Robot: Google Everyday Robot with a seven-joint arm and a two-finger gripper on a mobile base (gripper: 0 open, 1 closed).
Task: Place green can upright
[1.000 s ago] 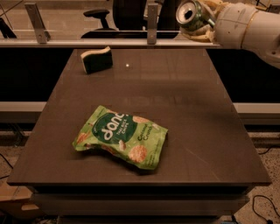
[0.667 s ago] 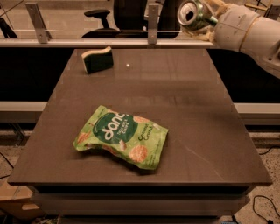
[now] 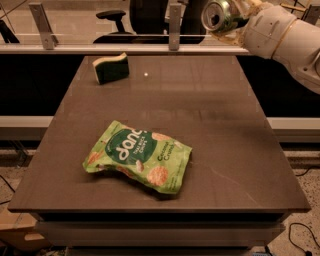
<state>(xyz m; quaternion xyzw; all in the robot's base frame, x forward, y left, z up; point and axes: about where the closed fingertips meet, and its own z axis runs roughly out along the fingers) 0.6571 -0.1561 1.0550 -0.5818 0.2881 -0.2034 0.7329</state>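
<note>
My gripper (image 3: pixel 235 21) is up at one o'clock, past the far edge of the table (image 3: pixel 210 115). It is squeezed tight on the green can (image 3: pixel 218 15). The can lies sideways and has hardly moved since before. The snack bag (image 3: pixel 137 156) and the sponge (image 3: pixel 111 68) stayed put.

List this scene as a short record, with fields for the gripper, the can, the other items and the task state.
gripper: two-finger gripper, top right of the view, near the table's far right corner, shut on the can
can: small green metal drink can, held in the air on its side, one silver end facing the camera
surface: dark rectangular table
far left: green-and-yellow sponge block
front, left of centre: flat green snack bag, lying flat
task state: can not yet set down upright
</note>
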